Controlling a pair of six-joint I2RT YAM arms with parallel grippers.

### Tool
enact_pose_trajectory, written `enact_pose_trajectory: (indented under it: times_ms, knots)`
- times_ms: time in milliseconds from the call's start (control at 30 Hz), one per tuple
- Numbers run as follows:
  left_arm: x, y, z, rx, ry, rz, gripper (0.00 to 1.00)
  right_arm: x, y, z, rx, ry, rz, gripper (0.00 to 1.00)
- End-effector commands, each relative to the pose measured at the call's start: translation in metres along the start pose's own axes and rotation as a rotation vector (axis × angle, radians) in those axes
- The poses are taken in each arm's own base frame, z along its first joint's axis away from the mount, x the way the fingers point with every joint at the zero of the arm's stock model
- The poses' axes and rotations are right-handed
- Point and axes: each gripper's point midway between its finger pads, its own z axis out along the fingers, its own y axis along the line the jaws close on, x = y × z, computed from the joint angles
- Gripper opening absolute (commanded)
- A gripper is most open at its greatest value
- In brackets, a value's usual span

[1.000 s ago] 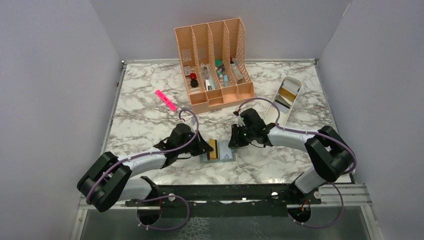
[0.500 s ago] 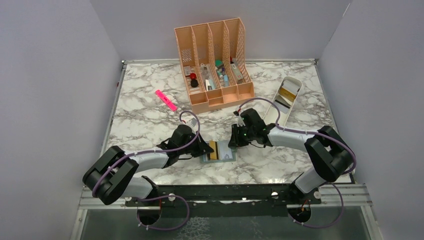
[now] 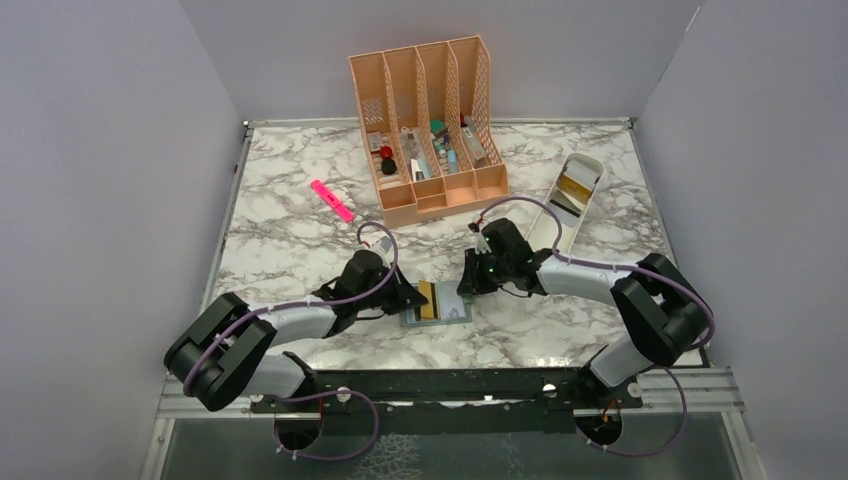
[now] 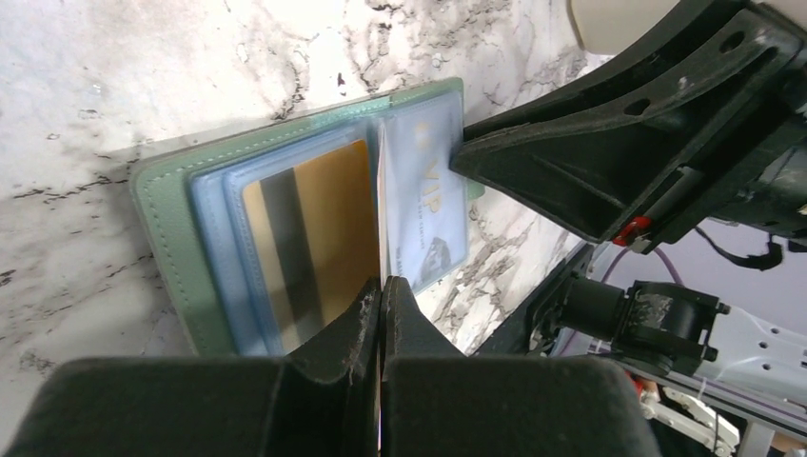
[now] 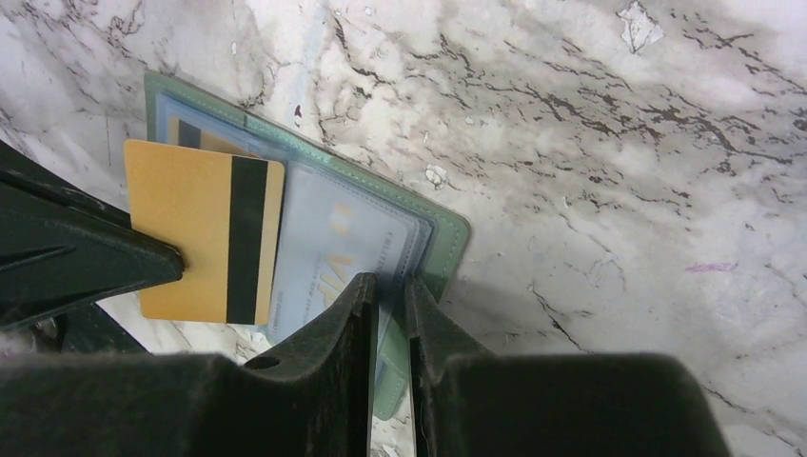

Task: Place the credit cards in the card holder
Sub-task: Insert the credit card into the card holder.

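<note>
The left gripper (image 4: 381, 286) is clamped on one edge of a gold credit card (image 5: 190, 238), held tilted up over the left half of the open card holder (image 5: 449, 236). The likely trouble starts there. The card does not look lined up with a slot mouth, so a push could buckle it, skid it across the clear plastic, or drag the holder sideways. At the holder's right edge the right gripper (image 5: 390, 286) is part open around the sleeve that shows a VIP card. That bite looks shallow, and if it slips the holder may fold shut or slide. Both arms reach low and inward, their fingertips facing each other across the holder. More cards lie in the white tray (image 3: 585, 165), well off to the holder's right.
</note>
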Motion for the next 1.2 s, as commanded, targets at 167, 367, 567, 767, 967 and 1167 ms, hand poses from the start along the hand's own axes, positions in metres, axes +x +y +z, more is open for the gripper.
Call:
enact_pose_trajectory:
  times_ms: [167, 367, 567, 767, 967, 1167]
  knots:
    - [-0.005, -0.024, -0.008, 0.087, -0.018, -0.006, 0.00, 0.017, -0.015, -0.005, 0.061, -0.027, 0.045, 0.22]
    - [-0.002, -0.015, -0.004, 0.060, -0.008, -0.013, 0.00, 0.021, -0.016, -0.002, 0.057, -0.008, 0.048, 0.22]
    - [-0.001, -0.009, 0.001, 0.050, -0.003, -0.003, 0.00, 0.020, -0.015, -0.003, 0.055, -0.013, 0.047, 0.22]
    - [0.001, -0.003, 0.007, 0.034, 0.012, 0.004, 0.00, 0.019, -0.014, -0.004, 0.054, -0.015, 0.046, 0.22]
    - [0.007, 0.000, 0.009, 0.029, 0.036, 0.002, 0.00, 0.020, -0.015, -0.003, 0.055, -0.012, 0.046, 0.22]
    - [0.014, 0.001, 0.007, 0.030, 0.059, -0.003, 0.00, 0.019, -0.015, -0.002, 0.054, -0.011, 0.045, 0.22]
